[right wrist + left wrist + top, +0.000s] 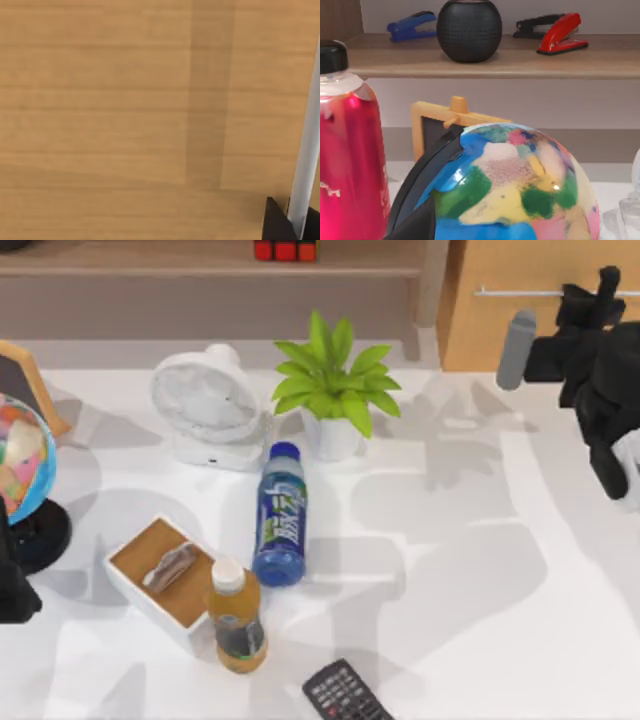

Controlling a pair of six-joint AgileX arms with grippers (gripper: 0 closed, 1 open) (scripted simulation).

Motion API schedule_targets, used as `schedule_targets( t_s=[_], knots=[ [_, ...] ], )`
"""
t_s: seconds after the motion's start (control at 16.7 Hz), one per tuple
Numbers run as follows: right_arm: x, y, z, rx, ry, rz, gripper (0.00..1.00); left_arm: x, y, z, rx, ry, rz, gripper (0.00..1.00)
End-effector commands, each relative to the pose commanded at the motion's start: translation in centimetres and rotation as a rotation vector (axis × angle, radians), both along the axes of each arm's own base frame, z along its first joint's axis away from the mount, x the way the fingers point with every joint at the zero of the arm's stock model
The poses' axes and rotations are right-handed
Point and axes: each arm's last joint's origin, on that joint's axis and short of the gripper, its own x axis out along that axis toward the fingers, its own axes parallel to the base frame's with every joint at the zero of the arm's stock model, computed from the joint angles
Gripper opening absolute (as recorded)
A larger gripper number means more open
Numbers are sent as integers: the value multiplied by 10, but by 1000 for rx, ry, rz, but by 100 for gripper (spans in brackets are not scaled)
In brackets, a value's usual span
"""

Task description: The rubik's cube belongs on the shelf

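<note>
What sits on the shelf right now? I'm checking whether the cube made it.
On the shelf, the rubik's cube sits at the top view's upper edge, its upper part cut off. The left wrist view shows a blue stapler, a black speaker and a red stapler there.

White table carries fan, plant, bottles; shelf bears the rubik's cube.

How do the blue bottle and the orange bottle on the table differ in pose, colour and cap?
The blue bottle lies on its side near the table's middle; the orange bottle stands upright in front of it. The blue bottle has a blue cap and a blue label with green; the orange bottle has a white cap, amber contents and a dark label. The orange bottle stands against the white box; the blue bottle lies apart from it. Both look similar in size.
</note>
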Motion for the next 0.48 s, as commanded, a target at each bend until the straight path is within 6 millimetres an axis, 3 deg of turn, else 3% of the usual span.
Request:
schedule_targets(
  t_s=[0.12,0.48],
  knots=[
    [0,0,0,0,0,0,0,0,0,0,0,0,0,100],
    [0,0,0,0,0,0,45,0,0,0,0,0,0,100]
  ],
)
